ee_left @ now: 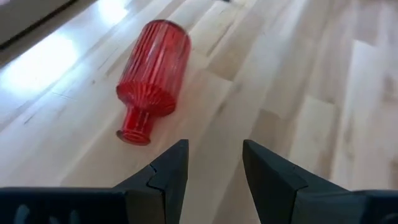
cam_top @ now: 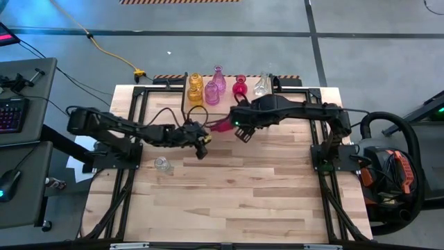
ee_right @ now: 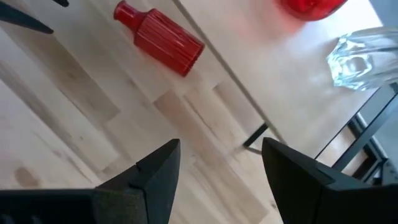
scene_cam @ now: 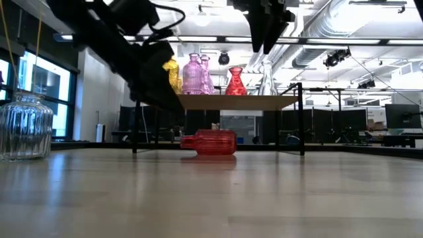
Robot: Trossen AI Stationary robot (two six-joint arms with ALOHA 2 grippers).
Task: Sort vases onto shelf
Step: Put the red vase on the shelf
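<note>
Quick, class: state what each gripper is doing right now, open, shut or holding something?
Left gripper: open, empty, near the ribbed red glass vase lying on its side.
Right gripper: open, empty, raised beside the small wood-topped shelf.

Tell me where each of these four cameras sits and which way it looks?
High: overhead, straight down on table, shelf, both arms.
Low: tabletop height, level toward shelf; arms enter from above.
Left wrist: past the open left gripper at the fallen red vase.
Right wrist: past the open right gripper, down at table and shelf.
Shared: every view shows that vase.
</note>
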